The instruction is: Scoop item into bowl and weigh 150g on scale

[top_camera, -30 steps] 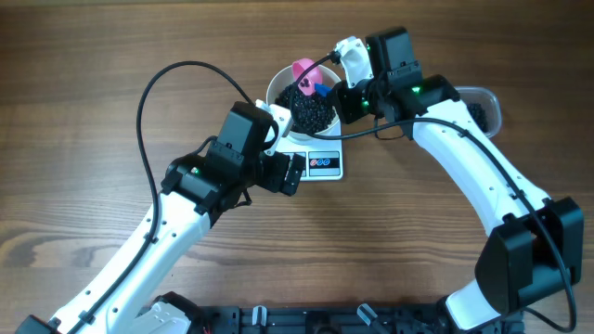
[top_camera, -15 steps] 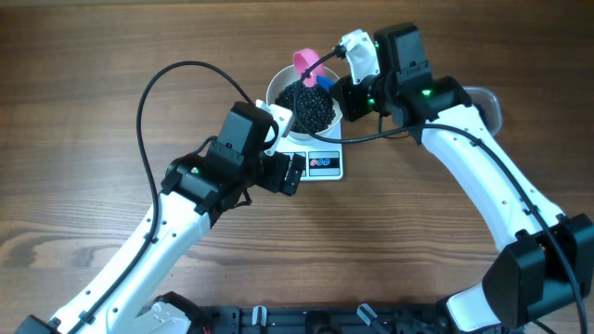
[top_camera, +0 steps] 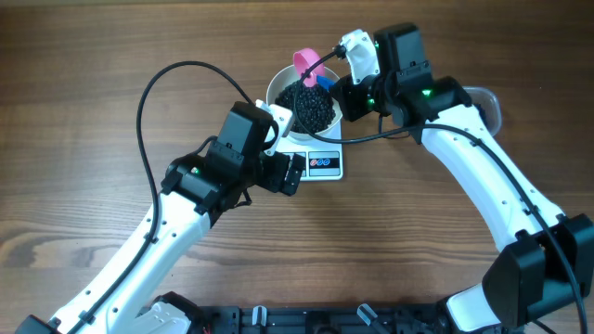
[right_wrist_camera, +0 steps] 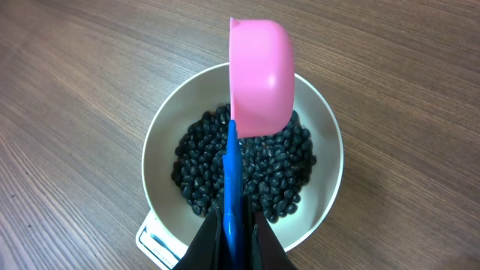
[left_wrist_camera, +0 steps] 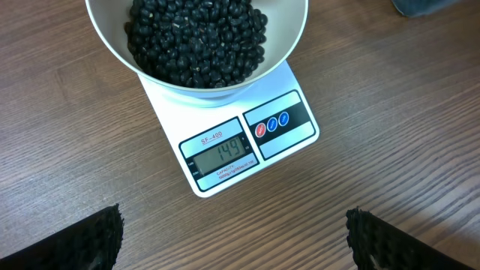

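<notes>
Upper centre of the overhead frame, the bowl (top_camera: 272,94) of black beans (left_wrist_camera: 195,37) sits on the scale (left_wrist_camera: 174,112) (display (left_wrist_camera: 223,154) apparently reading 149); right gripper (right_wrist_camera: 238,225) clamps the pink scoop (right_wrist_camera: 260,75) by its blue handle above the beans, left gripper (left_wrist_camera: 234,240) spread wide nearby

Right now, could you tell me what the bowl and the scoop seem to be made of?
Bowl: probably smooth white plastic or ceramic; even, softly glossy wall. Scoop: likely plastic; uniform pink cup with faint sheen, thin blue handle.
</notes>
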Controlling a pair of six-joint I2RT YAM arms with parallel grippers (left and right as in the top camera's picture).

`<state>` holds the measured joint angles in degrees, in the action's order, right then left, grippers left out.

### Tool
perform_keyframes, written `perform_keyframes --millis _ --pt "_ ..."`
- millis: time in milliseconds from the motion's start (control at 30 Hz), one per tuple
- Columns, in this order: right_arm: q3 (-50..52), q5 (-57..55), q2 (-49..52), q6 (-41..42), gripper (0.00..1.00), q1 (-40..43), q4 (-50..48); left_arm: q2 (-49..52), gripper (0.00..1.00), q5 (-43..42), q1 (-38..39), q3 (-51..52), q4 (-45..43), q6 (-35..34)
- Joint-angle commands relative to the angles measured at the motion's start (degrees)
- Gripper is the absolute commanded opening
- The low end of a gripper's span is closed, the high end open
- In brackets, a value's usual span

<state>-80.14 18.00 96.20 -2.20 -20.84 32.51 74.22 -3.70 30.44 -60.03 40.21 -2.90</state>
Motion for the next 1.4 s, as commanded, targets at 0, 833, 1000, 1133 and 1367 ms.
perform_keyframes --millis 0,833,1000,1133,1367 --pt "-0.8 0.9 -1.4 -0.8 0.04 0.3 -0.2 0.2 1.00 0.3 0.1 0.3 -0.2 -0.6" --pt "-0.8 -1.1 -1.4 -6.7 0.04 0.2 1.2 0.2 1.00 0.3 0.1 0.3 -0.2 -0.6" --pt "-0.8 0.3 -1.4 -6.7 0.04 0.2 1.2 0.2 1.00 0.3 0.1 0.3 -0.2 -0.6" --pt "-0.8 -2.4 -1.4 -6.6 0.04 0.3 1.2 0.2 1.00 0.3 0.1 0.3 -0.2 -0.6" --pt "-0.8 -0.5 -1.4 -5.4 0.04 0.3 1.3 0.2 1.00 0.3 0.1 0.3 -0.2 -0.6"
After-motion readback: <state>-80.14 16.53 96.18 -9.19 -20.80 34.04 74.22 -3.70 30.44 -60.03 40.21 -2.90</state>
